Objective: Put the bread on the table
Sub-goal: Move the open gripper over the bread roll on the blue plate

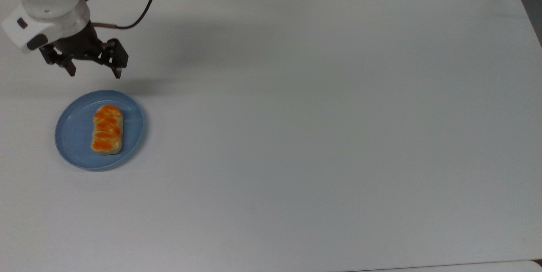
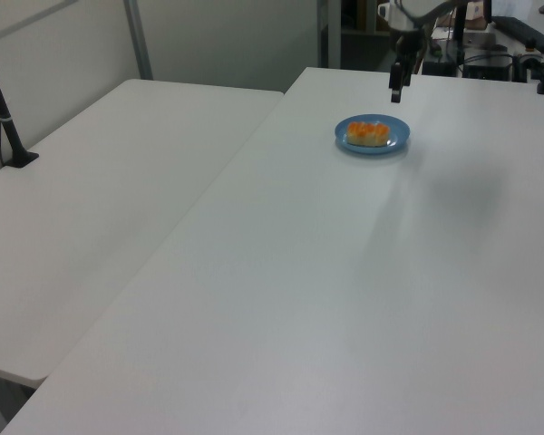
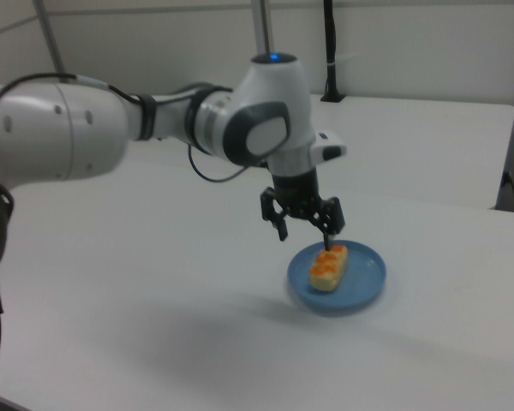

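Blue plate (image 1: 72, 136) is seen carrying the bread (image 1: 107, 129) on the white counter (image 1: 317, 115). The tool (image 1: 95, 73) is held above it, fingers spread and empty.

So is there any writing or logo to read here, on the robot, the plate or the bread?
None that can be read.
Arm: plain white and grey shell, no lettering visible.
Gripper: black, open fingers, no label visible.
Plate: plain blue, no print.
Bread: orange-brown top, no wrapper or tag.
Table: bare white, no marks.
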### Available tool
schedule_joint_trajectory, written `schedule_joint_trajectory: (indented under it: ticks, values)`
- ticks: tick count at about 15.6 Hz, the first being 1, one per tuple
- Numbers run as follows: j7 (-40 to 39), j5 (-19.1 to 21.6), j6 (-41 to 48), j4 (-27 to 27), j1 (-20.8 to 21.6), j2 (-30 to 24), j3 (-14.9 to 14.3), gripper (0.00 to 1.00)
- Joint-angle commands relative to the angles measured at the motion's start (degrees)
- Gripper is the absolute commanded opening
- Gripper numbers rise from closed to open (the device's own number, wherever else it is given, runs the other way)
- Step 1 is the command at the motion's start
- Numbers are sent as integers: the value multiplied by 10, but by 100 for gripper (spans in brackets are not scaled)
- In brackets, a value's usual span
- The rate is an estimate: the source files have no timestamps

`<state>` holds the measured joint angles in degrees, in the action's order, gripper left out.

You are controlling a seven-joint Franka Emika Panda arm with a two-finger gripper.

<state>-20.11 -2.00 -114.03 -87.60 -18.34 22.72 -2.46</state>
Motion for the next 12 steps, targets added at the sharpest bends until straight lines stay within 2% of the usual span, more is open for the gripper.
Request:
schedule_joint_trajectory:
  ticks: [1,8,12]
  values:
    - [-4,-6,-64,13,-2,42,0,100]
    - [0,-6,-150,13,-6,96,0,100]
    - [10,-6,-162,13,-7,111,4,100]
